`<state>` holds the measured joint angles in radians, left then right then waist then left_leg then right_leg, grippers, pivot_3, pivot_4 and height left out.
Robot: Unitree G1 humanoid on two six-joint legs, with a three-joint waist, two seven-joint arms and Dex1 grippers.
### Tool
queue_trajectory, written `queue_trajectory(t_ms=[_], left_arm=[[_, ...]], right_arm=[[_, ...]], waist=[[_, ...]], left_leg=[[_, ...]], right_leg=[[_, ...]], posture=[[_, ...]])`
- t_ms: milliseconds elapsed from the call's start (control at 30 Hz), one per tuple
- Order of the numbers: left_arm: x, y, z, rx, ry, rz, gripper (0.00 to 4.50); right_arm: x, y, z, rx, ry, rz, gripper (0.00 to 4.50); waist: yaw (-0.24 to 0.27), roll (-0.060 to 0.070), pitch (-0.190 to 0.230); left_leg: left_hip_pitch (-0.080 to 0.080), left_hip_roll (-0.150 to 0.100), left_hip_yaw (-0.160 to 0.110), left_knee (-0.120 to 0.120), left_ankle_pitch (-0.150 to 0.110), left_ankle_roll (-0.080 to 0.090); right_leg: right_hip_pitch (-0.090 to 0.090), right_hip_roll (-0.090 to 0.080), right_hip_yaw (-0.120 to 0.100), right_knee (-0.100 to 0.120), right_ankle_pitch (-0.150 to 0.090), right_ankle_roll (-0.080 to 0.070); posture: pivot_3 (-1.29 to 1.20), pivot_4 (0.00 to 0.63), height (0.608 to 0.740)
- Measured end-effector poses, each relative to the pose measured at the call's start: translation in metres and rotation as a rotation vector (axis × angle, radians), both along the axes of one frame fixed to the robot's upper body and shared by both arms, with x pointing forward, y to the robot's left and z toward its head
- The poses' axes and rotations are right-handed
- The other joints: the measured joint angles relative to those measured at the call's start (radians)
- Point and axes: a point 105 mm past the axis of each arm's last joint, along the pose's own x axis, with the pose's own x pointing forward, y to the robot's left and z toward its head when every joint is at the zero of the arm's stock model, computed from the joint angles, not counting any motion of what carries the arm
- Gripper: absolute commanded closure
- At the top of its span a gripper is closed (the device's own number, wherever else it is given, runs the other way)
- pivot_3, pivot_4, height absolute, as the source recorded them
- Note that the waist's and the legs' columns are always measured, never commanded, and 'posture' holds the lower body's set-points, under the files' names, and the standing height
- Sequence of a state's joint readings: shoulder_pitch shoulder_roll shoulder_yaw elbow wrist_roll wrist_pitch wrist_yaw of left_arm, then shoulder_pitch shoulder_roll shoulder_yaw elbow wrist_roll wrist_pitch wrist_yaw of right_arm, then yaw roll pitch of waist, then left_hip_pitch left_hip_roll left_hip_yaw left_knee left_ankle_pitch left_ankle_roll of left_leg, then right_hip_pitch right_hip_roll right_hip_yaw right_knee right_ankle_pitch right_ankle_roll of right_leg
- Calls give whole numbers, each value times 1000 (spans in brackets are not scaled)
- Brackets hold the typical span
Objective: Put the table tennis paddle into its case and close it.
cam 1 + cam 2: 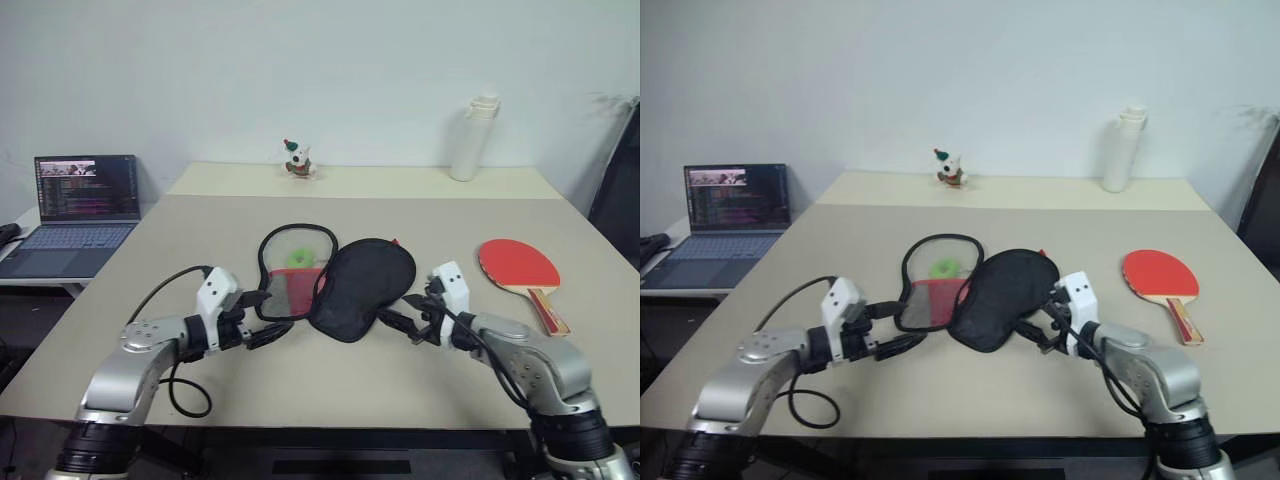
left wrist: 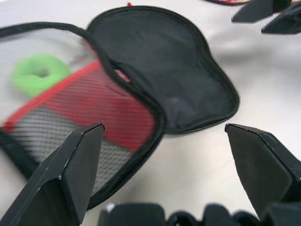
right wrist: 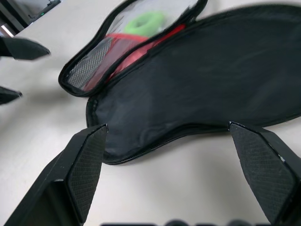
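Centrally on the beige table [image 1: 200, 215] lies the case [image 1: 340, 280], unzipped and spread in two lobes: a black flap toward the robot's right, and to its left a mesh-and-red panel with a green ring [image 1: 300, 258] showing through. The table tennis paddle [image 1: 520, 270] rests flat well to the right of the case, red face up, wooden handle pointing toward the near edge, untouched. The left gripper [image 1: 262, 318] sits just beside the case's mesh lobe with both black fingers spread wide and nothing between them. The right gripper [image 1: 400, 322] sits just beside the near edge of the black flap, likewise fully parted and empty. Beyond the case stand a small figurine [image 1: 297, 160] and a white bottle [image 1: 473, 138]; a laptop [image 1: 75, 215] sits on a separate desk to the left of the case.

Judged risks: the paddle is not yet in the case, and the soft flap offers no rigid opening. Should either gripper push the fabric rather than pinch it, the case may slide or fold shut. A reach to the paddle from the case could nudge it toward the table's right edge. A flat-lying paddle gives the fingers little to grip, so a slip is likely.
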<state>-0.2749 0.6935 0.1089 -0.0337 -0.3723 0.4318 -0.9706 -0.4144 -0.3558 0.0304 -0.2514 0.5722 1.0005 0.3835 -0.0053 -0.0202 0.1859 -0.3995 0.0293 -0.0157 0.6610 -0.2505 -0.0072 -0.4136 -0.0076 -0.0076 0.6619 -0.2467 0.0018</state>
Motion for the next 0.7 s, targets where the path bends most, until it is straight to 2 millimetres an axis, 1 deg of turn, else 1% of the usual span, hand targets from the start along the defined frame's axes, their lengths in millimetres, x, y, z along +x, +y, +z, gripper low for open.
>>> queue_trajectory(t_ms=[100,200,367,467,567,633,700], left_arm=[[0,3,-1,2,2,9,23],[0,3,0,1,0,9,23],[1,2,4,-6,-11,4,23],[1,-1,8,-23,-17,-9,23],[0,-3,9,-39,-9,-18,23],[0,-4,10,-45,-8,-23,0],[-1,-7,12,-51,-11,-32,0]], right_arm=[[0,12,-14,8,59,9,0],[4,20,-20,-5,79,4,0],[9,40,-20,-9,83,30,0],[11,58,-17,-19,59,70,0],[17,65,-18,-31,46,64,0],[22,67,-18,-36,40,47,370],[28,65,-17,-30,39,7,934]], waist=[[1,0,0],[-1,0,0],[-3,0,0],[-4,0,0],[-4,0,0],[-4,0,0],[-4,0,0]], left_leg=[[0,0,0,0,0,0],[0,1,0,0,0,0],[0,1,0,0,0,0],[0,1,0,0,0,0],[0,2,0,0,0,0],[0,2,0,0,0,0],[0,2,0,0,0,0]], right_leg=[[0,0,-1,2,0,0],[0,1,-1,2,0,0],[-1,2,-1,2,0,0],[-2,3,0,2,0,0],[-2,3,-1,2,0,0],[-2,3,0,2,0,0],[-2,3,0,2,0,0]], posture=[[0,150,740],[0,150,740],[0,150,740],[0,150,740],[0,150,740],[0,150,740],[0,150,740]])
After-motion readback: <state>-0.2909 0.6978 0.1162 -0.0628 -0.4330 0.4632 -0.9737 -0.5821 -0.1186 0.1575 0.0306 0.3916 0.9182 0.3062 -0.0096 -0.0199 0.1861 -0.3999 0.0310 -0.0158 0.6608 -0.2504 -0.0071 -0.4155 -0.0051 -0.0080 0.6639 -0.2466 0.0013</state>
